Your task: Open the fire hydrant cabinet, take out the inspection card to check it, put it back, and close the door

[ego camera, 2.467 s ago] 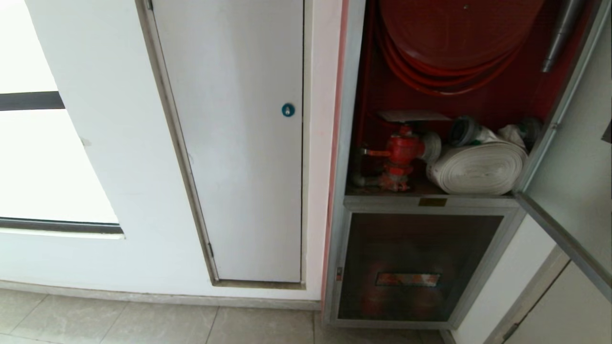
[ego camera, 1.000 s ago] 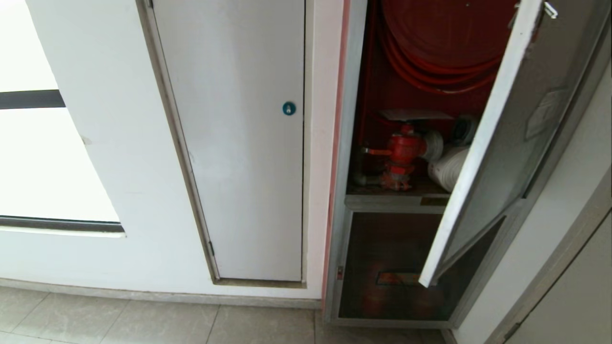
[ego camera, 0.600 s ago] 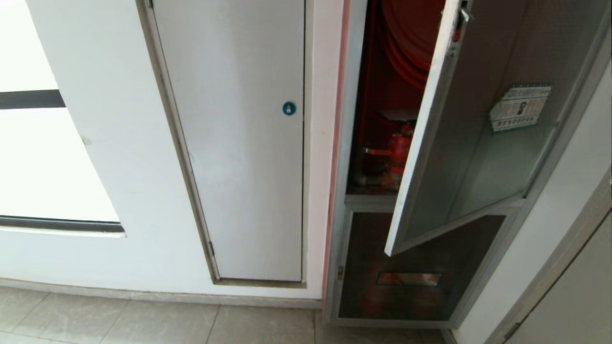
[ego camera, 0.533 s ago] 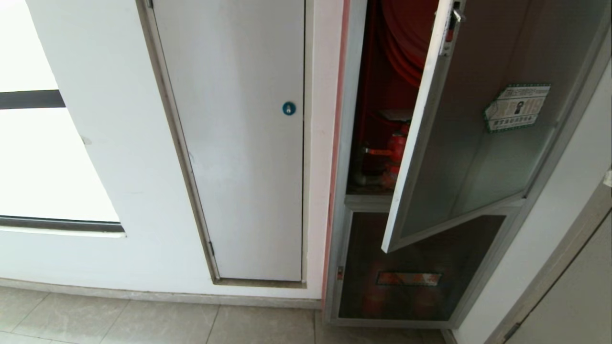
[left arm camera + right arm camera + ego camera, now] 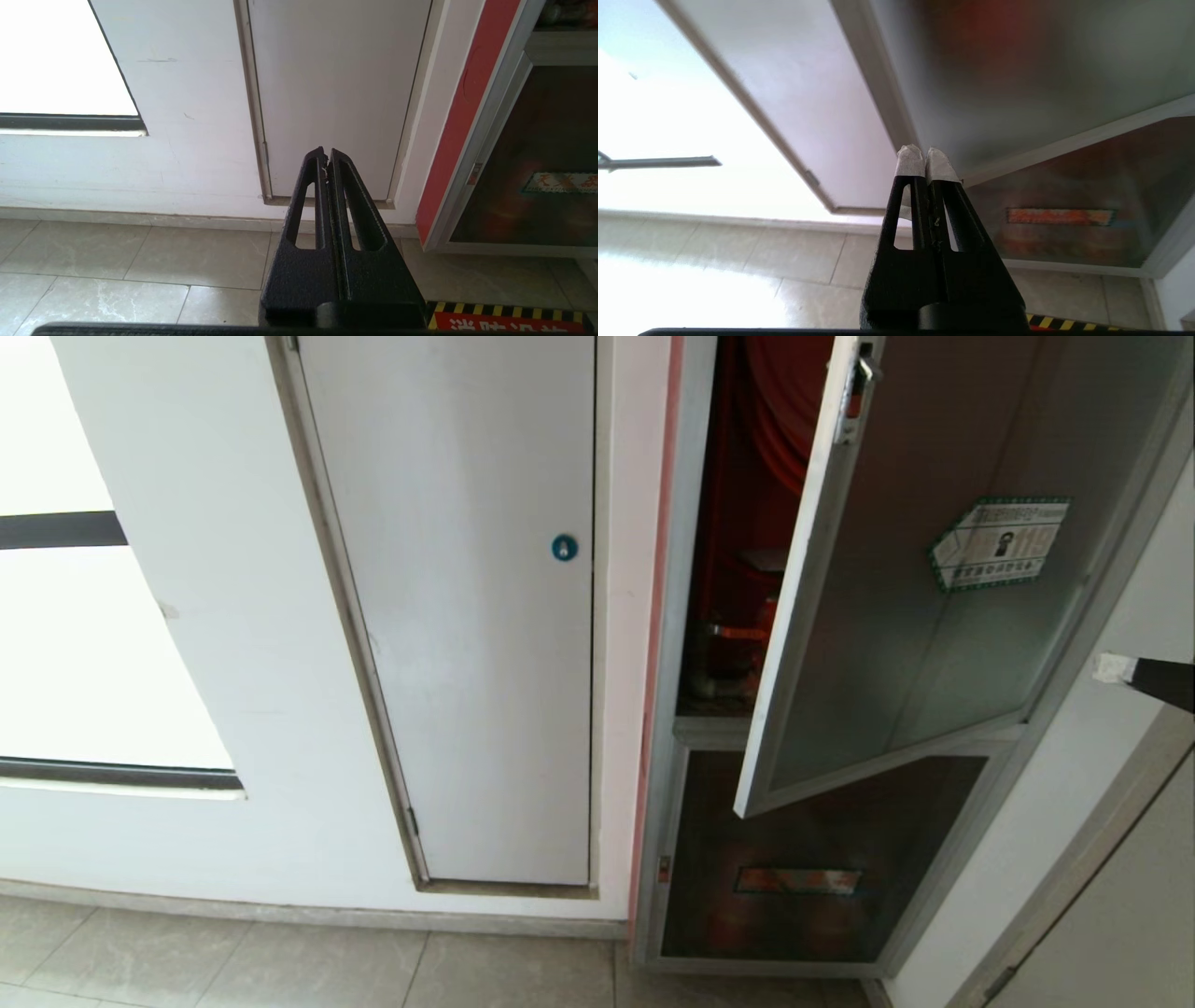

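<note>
The fire hydrant cabinet (image 5: 667, 616) stands with its dark glass door (image 5: 896, 644) ajar, swung most of the way across the opening. A green-edged sticker (image 5: 999, 543) and a small latch (image 5: 854, 383) show on the door. In the remaining gap I see red hose, part of the red valve (image 5: 738, 635) and a sliver of the pale inspection card (image 5: 764, 560) on top of it. My right gripper (image 5: 1111, 667) enters at the right edge, shut and empty. In the right wrist view the right gripper (image 5: 926, 156), tips wrapped in white tape, sits by the door's (image 5: 1017, 79) lower corner. My left gripper (image 5: 326, 156) is parked low, shut.
A white door with a blue lock (image 5: 563, 549) fills the wall to the left of the cabinet. Below the cabinet's door is a smaller dark glass panel (image 5: 812, 859) with a red label. A tiled floor (image 5: 280, 971) runs along the wall, and a white wall (image 5: 1083, 784) stands right.
The door has swung from wide open at the right to nearly across the cabinet opening, hiding the white hose. The right gripper's taped tip has come into the head view at the right edge.
</note>
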Motion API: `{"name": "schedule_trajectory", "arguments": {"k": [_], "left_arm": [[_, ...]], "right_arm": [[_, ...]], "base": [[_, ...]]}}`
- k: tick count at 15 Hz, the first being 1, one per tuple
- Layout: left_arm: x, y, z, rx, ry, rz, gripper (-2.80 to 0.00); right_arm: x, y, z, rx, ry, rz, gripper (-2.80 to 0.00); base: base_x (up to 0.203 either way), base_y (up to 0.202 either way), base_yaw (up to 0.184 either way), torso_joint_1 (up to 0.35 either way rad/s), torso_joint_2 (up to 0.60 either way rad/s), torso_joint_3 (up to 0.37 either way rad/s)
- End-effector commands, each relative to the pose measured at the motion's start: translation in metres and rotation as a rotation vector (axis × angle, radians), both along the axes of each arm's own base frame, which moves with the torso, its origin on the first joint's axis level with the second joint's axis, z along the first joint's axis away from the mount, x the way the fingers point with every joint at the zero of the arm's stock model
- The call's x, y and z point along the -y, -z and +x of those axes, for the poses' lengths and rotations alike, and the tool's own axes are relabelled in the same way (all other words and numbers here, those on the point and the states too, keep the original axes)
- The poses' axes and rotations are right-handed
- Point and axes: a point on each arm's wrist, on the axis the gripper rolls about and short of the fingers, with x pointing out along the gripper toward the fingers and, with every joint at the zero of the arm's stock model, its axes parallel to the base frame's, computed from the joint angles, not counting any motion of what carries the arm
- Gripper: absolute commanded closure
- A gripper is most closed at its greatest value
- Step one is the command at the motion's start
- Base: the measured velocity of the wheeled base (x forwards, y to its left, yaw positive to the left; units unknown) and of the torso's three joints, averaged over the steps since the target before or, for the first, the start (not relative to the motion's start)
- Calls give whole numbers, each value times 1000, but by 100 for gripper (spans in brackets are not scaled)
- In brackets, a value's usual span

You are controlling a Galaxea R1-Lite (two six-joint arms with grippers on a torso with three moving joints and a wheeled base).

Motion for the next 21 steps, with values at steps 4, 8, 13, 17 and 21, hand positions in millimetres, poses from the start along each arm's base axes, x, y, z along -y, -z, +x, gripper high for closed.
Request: {"name": "schedule_trajectory", "arguments": {"k": [4,8,13,17,21], "left_arm": [[0,1,0,-2,0,0,0],[0,1,0,-2,0,0,0],[0,1,0,-2,0,0,0],[0,1,0,-2,0,0,0],[0,1,0,-2,0,0,0]], "right_arm": [[-4,2,21,-42,-77,9,0],[-7,4,41,-83,-142,27,0],[-9,5,42,-87,-155,22,0],[-8,-1,36,-50,-138,-1,0],[-6,-5,-3,25,-125,-10,0]], "base": [[0,0,0,0,0,0],[0,0,0,0,0,0],[0,0,0,0,0,0],[0,0,0,0,0,0],[0,0,0,0,0,0]]}}
